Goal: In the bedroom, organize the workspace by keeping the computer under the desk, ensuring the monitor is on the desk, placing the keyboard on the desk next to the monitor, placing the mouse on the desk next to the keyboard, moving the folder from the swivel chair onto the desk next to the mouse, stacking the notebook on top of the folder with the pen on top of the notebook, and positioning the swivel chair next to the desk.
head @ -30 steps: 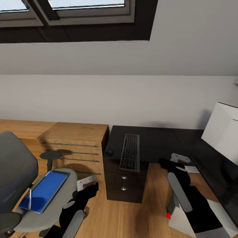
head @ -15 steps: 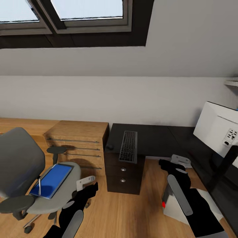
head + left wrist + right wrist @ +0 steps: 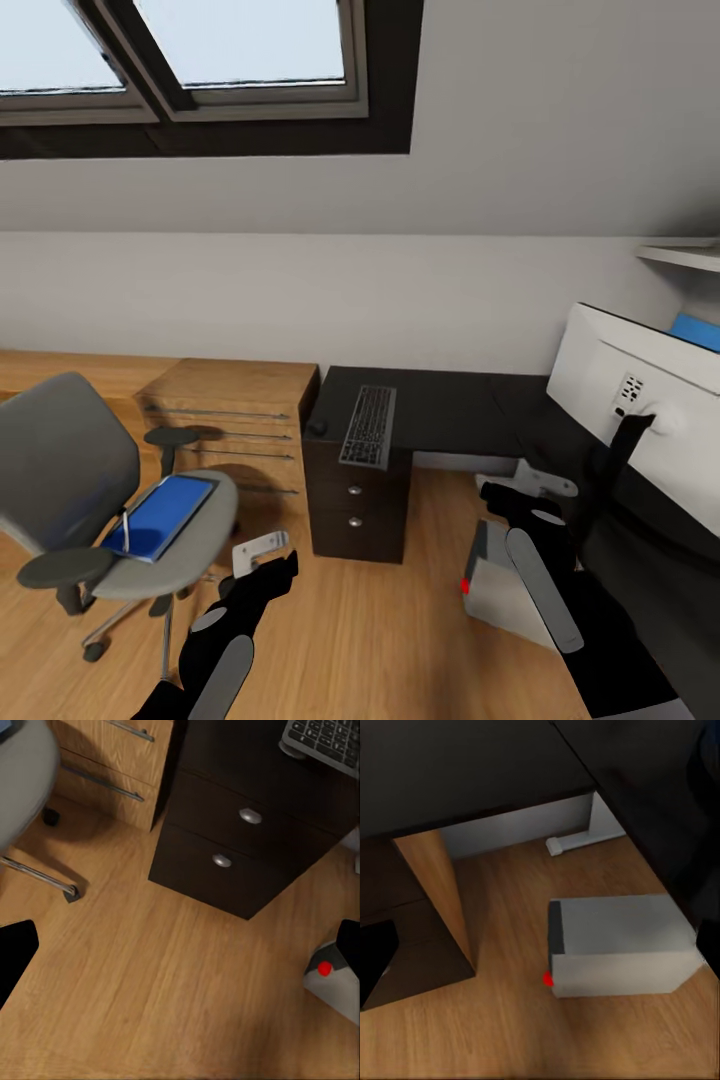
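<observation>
The whole head view has shifted since a second ago: the camera has been pulled back, so more floor is taken in and the swivel chair (image 3: 95, 490) is now seen complete with its star base. The monitor (image 3: 640, 400) is shown further in at the right edge of the desk (image 3: 450, 405), its white back and black stand exposed. The keyboard (image 3: 369, 425) is laid along the desk's left end, with the mouse (image 3: 317, 426) just beside it at the left edge. The folder (image 3: 160, 515) is carried on the chair seat. The computer (image 3: 510, 590) is set on the floor beside the drawer unit (image 3: 355, 505).

Both arms are held forward and low. The left gripper (image 3: 268, 555) and right gripper (image 3: 520, 490) are spread wide, empty.
</observation>
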{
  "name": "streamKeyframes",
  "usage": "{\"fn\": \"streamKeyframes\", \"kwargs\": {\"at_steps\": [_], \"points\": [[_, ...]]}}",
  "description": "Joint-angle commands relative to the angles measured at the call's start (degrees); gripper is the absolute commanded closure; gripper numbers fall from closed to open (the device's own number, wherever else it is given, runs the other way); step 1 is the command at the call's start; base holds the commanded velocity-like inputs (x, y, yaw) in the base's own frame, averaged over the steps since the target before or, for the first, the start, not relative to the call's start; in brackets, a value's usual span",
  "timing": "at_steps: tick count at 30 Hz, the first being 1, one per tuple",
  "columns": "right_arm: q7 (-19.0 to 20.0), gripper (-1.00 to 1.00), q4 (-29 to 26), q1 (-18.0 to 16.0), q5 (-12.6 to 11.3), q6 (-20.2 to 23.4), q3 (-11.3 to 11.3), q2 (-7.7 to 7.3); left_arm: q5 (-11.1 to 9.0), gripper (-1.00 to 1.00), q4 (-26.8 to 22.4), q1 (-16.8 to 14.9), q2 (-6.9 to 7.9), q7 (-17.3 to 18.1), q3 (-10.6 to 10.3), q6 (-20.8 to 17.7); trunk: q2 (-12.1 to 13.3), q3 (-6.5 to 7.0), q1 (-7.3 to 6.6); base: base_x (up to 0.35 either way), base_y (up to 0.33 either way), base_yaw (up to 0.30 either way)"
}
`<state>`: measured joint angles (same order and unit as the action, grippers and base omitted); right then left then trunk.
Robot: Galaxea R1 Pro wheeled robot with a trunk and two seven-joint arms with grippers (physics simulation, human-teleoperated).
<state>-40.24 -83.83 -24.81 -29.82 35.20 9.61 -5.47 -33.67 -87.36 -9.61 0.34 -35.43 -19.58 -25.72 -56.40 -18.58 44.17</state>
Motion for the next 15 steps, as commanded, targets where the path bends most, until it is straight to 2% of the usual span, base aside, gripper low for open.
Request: {"fn": "streamKeyframes", "kwargs": {"at_steps": [1,15], "points": [[-0.57,-1.0,-0.05,-0.06,-0.5,0.11,0.15,-0.07,-0.43,-1.0,-0.09,-0.06,0.03,-0.52,-0.11,-0.12,0.36,0.11,-0.25,-0.303,-0.194,0.0],[-0.57,-1.0,-0.02,-0.06,-0.5,0.04,0.15,-0.07,-0.48,-1.0,-0.09,-0.06,-0.02,-0.47,-0.23,-0.12,5.97,2.62,-3.33,-0.303,-0.193,0.0]]}}
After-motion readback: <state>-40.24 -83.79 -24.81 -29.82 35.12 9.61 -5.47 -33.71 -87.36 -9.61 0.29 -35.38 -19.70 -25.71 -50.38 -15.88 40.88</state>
